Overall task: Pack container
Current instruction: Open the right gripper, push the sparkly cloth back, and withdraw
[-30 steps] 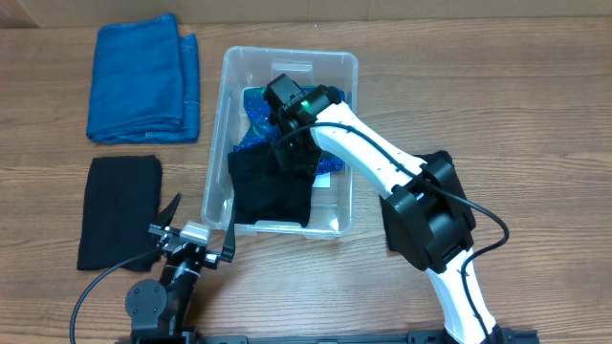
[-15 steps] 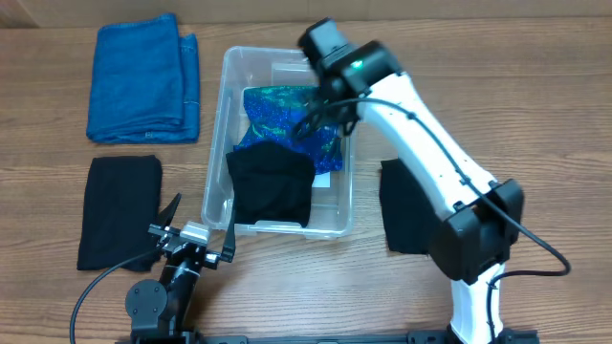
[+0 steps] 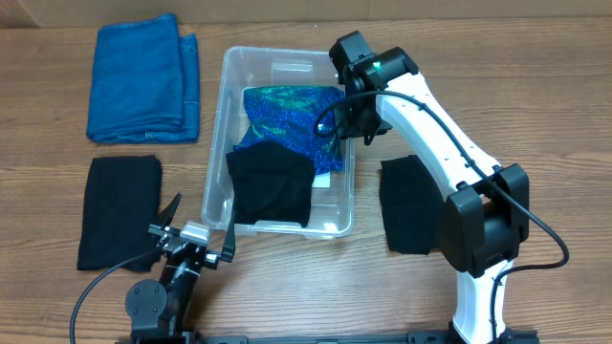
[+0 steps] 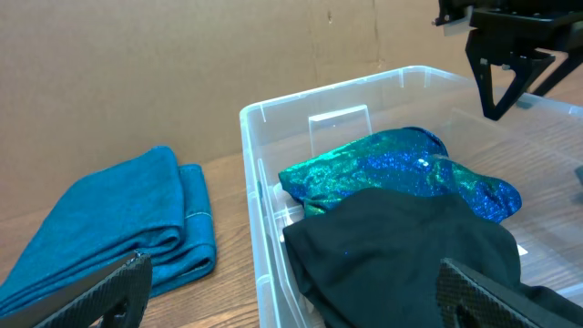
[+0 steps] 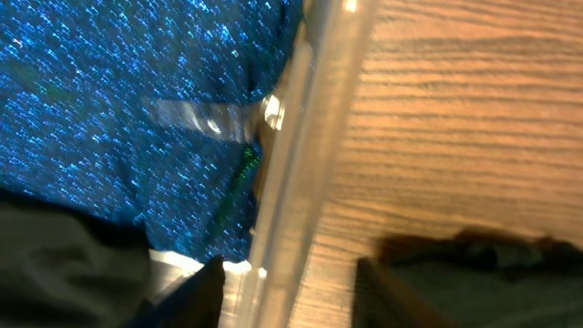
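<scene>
On the far left nothing has moved. The folded blue towel lies close beside the container, and the flat black cloth lies nearer us. Both are still waiting on the table. Just beside that cloth, the left gripper is held up at the table's near edge. Its fingers are spread wide with nothing between them, exactly as a second ago.

The container stands in the middle of the table, where it was. What differs is what we can see inside it. The sparkly blue-green cloth now lies fully uncovered across the far half. A folded black cloth overlaps its near edge. A second ago the right arm was reaching down over both of them.

The right gripper has since come up out of the container. It swung over the far right corner and now hangs above the right wall. The right wrist view looks straight down on that rim, with sparkly fabric on one side and bare wood on the other. Its fingers stand apart and carry nothing.

We judge that the sparkly cloth has been let go and counts as packed. Further right, another black cloth lies on the table near the container. It looks to us like this arm will grip the container's right wall next, with three pieces still outside.
</scene>
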You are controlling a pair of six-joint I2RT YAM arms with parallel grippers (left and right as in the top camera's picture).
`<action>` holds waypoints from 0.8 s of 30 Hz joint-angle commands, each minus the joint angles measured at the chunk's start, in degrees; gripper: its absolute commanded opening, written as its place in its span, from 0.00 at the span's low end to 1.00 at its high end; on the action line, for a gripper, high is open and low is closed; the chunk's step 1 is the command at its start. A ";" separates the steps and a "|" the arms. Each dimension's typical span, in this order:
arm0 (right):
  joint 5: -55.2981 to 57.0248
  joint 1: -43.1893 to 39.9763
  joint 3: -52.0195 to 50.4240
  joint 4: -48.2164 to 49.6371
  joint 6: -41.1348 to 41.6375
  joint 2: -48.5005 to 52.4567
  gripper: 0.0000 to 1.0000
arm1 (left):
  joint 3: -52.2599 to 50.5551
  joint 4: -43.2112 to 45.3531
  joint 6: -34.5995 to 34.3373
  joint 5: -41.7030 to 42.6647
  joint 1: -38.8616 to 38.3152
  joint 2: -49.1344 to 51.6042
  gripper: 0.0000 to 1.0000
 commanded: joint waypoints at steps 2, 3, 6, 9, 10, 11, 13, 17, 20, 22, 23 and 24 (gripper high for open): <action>-2.12 -0.13 -0.07 1.42 0.02 -0.52 0.31 | -0.22 0.02 1.07 0.04 0.31 -0.37 1.00; -2.10 -0.13 -0.07 1.44 0.02 -0.52 0.28 | -0.22 0.02 1.07 0.04 0.31 -0.37 1.00; -2.10 -0.13 -0.07 1.84 0.02 -0.52 0.19 | -0.22 0.02 1.07 0.04 0.31 -0.37 1.00; -2.10 -0.13 -0.07 2.73 0.02 -0.52 0.12 | -0.22 0.02 1.07 0.04 0.31 -0.37 1.00; -2.10 -0.13 -0.07 3.23 0.02 -0.52 0.11 | -0.22 0.02 1.07 0.04 0.31 -0.39 1.00; -2.10 -0.13 -0.07 3.89 0.02 -0.52 0.10 | -0.22 0.02 1.07 0.04 0.31 -0.37 1.00; -2.10 -0.13 -0.07 5.33 0.13 -0.52 0.10 | -0.22 0.02 1.07 0.04 0.31 -0.37 1.00; -1.88 -0.17 -0.07 8.26 3.58 -0.52 0.09 | -0.22 0.02 1.07 0.04 0.31 -0.37 1.00; -1.31 -0.42 -0.07 11.23 7.10 -0.52 0.09 | -0.22 0.02 1.07 0.04 0.31 -0.37 1.00; -0.96 -0.85 -0.07 13.33 9.35 -0.52 0.09 | -0.22 0.02 1.07 0.04 0.31 -0.37 1.00; -0.61 -1.18 -0.07 14.36 10.56 -0.52 0.09 | -0.22 0.02 1.07 0.04 0.31 -0.37 1.00; -0.57 -1.60 -0.07 15.39 10.78 -0.52 0.09 | -0.22 0.02 1.07 0.04 0.31 -0.37 1.00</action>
